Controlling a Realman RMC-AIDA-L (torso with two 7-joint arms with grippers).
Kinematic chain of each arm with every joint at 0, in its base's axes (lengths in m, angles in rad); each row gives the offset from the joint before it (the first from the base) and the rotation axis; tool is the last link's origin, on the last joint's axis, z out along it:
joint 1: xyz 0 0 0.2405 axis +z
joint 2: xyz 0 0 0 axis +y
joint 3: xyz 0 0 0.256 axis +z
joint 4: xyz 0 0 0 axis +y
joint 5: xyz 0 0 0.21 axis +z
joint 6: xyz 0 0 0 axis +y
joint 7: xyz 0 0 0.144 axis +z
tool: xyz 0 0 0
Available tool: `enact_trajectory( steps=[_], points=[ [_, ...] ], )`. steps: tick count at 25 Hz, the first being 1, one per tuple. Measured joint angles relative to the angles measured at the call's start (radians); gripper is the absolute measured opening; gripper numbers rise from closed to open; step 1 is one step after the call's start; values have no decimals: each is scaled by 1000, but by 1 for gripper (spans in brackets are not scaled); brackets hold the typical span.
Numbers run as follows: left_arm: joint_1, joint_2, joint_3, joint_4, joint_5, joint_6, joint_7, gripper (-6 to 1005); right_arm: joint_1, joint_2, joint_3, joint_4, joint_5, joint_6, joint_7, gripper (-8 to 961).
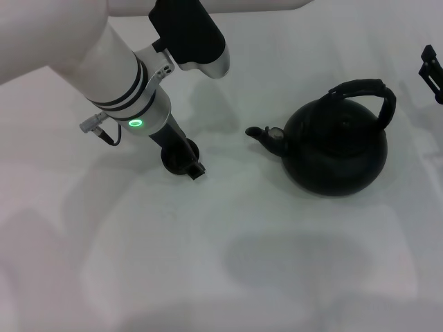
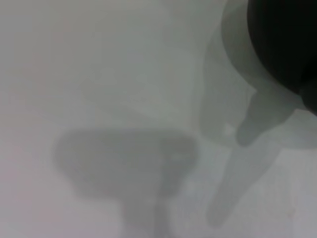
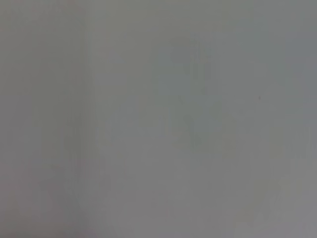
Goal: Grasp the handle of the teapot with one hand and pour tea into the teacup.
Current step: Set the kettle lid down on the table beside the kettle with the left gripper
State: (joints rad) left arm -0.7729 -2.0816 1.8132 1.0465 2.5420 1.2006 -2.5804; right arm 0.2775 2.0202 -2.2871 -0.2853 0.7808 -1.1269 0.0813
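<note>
Left arm (image 1: 104, 69) closest, reaching down to table (image 1: 208, 277); left gripper (image 1: 183, 160) at the teacup (image 1: 176, 153), jaw state unclear. Teapot (image 1: 337, 146) upright to the right, handle (image 1: 367, 93) free. Right gripper (image 1: 432, 69) at edge, jaw state unclear.

Teacup (image 1: 181, 155) mostly hidden under left tool (image 1: 188, 163); right tool (image 1: 432, 69) edge-cropped.

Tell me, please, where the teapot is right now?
In the head view the teapot sits right of centre on the table, spout toward the left pincer.
</note>
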Motion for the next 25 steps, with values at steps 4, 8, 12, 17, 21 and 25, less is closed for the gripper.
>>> enact_trajectory(
  steps=[4, 8, 12, 17, 21, 25],
  points=[
    [5, 0, 0, -3, -1, -10, -3, 713, -3, 0, 0, 0, 0, 0, 0, 870],
    [10, 0, 0, 4, -1, -10, -3, 864, -3, 0, 0, 0, 0, 0, 0, 870],
    [14, 0, -3, 30, -4, -14, -3, 867, -2, 0, 0, 0, 0, 1, 0, 870],
    [50, 0, -6, 117, -6, -21, 1, 871, -5, 0, 0, 0, 2, 1, 0, 870],
    [82, 3, -7, 195, -38, -19, 22, 873, -8, 0, 0, 2, 12, 1, 0, 870],
    [127, 3, -10, 263, -79, -45, 70, 872, -8, 0, 0, 3, 13, -4, 0, 870]
  ],
)
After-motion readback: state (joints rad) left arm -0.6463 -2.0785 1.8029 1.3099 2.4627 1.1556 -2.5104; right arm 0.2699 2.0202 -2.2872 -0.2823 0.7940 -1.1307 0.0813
